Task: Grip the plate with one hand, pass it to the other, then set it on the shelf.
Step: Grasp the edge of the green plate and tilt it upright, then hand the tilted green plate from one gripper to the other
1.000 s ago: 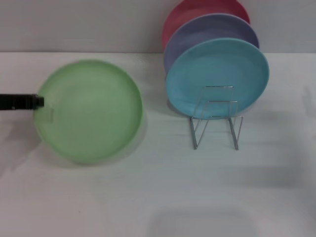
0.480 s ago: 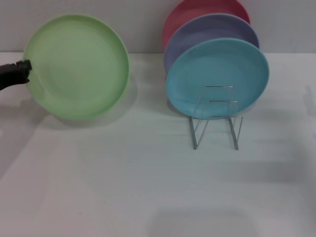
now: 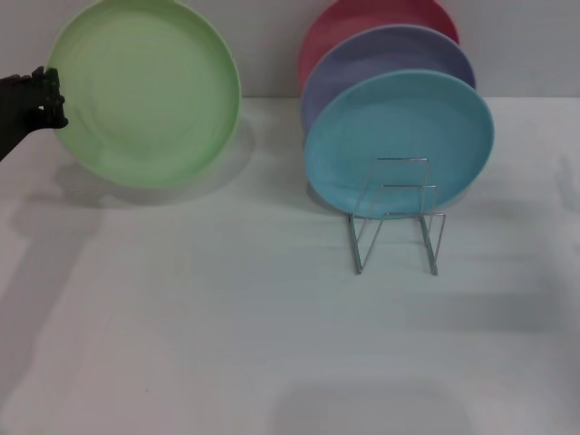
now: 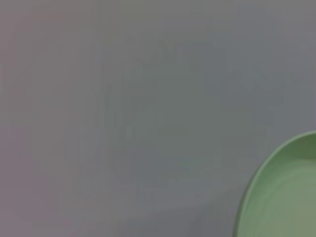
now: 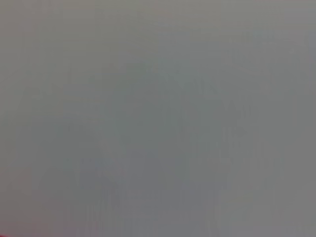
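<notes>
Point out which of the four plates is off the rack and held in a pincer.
The light green plate, held up at its rim by the left pincer. The turquoise, lavender and pink plates stand together at the wire rack.

The green plate [image 3: 145, 95] has a matt, smooth face with faint rings, like unglazed-looking plastic or ceramic; which one cannot be told. The black left gripper [image 3: 45, 98] at its nine o'clock edge looks like dull hard plastic. The blue plate [image 3: 399, 136], lavender plate [image 3: 390, 54] and pink plate [image 3: 362, 18] share that soft matt finish. The rack [image 3: 397, 217] is thin shiny metal wire. The table [image 3: 272, 344] is smooth, matt white.
</notes>
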Controlling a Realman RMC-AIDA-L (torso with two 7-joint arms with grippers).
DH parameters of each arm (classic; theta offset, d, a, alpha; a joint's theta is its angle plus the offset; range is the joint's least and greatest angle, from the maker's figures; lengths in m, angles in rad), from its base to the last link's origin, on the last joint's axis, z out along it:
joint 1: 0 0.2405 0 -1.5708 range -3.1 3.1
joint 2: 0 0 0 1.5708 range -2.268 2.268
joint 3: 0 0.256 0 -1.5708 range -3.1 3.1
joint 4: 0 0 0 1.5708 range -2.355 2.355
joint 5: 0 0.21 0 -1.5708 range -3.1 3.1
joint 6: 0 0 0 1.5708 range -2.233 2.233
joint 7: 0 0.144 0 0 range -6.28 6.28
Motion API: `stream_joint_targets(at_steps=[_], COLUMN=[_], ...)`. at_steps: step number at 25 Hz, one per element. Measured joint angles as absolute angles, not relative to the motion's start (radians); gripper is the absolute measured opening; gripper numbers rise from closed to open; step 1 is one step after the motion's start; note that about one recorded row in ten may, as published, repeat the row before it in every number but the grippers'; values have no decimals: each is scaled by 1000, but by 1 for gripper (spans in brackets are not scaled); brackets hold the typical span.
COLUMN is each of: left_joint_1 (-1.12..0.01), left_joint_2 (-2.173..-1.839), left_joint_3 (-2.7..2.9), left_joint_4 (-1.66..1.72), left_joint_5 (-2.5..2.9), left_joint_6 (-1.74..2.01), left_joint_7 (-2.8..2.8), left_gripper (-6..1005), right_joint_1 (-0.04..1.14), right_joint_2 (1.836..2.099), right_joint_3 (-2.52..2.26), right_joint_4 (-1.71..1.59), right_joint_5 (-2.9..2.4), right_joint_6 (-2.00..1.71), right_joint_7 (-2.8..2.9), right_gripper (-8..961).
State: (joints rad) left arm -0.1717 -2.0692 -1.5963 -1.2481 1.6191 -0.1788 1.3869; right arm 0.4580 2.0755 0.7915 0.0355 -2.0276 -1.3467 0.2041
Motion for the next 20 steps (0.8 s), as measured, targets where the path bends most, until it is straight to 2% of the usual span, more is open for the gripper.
stream_joint_targets(at_steps=[15,20], left_joint_1=[-130,-125], left_joint_2=[-2065,-2061], left_joint_3=[-1263,-1180], left_joint_4=[-1319,-1257], left_joint_5=[1824,2051], left_joint_6=[343,499], left_joint_7=[1367,1087], left_gripper=[35,35], right_joint_1=[454,457], right_joint_2=[2075,2075], right_joint_3=[792,791], right_joint_4=[33,32], right_joint_5=[-2026,-2026], right_joint_6=[-1334,-1327], right_joint_7=[204,204], right_gripper=[632,632])
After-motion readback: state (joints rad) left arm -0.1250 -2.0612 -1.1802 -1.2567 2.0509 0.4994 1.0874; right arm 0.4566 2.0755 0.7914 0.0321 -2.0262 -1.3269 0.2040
